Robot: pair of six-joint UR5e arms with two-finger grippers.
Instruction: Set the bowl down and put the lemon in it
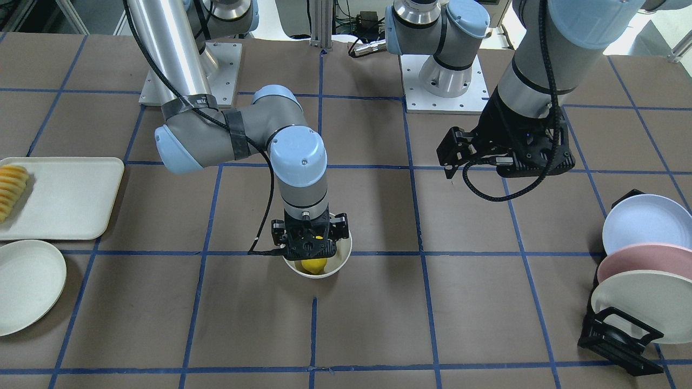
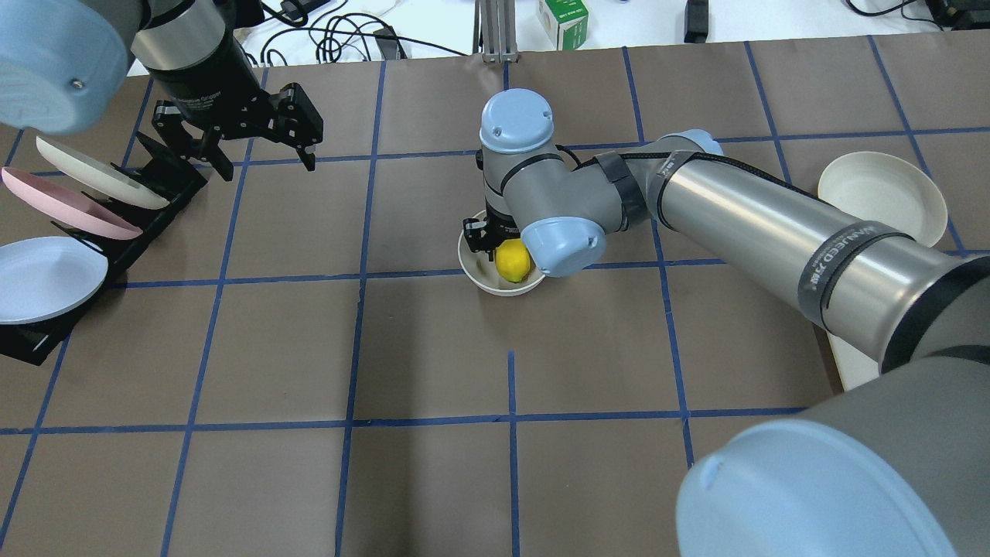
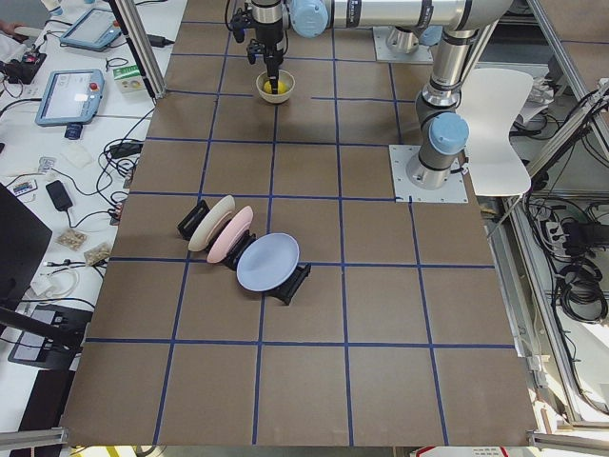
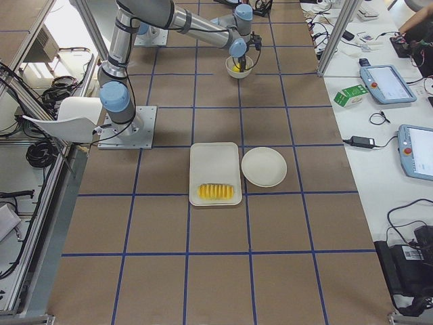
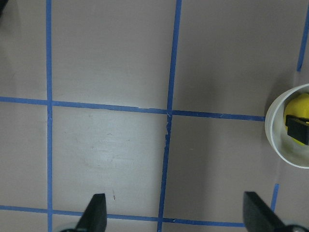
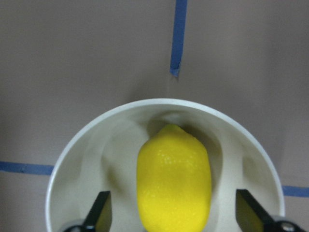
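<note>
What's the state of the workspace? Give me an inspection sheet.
Surface: brown table, blue tape grid.
Job's things: lemon lies inside bowl, mid-table.
Clutter: rack of three plates; tray with sliced food; white dish.
Tools: right tool open, straddling lemon without touching; left tool open, empty, above table near rack.
Cables: black cable hangs off each wrist.
Surroundings: tablets on side benches.

I log the bowl (image 6: 159, 103), small, deep and glossy white, standing upright on the table (image 6: 72, 58) astride a blue tape line (image 6: 19, 167) near mid-table, and the lemon (image 6: 174, 183), bright yellow, smooth and oval, lying on its side inside it, one pointed end near the wall.
</note>
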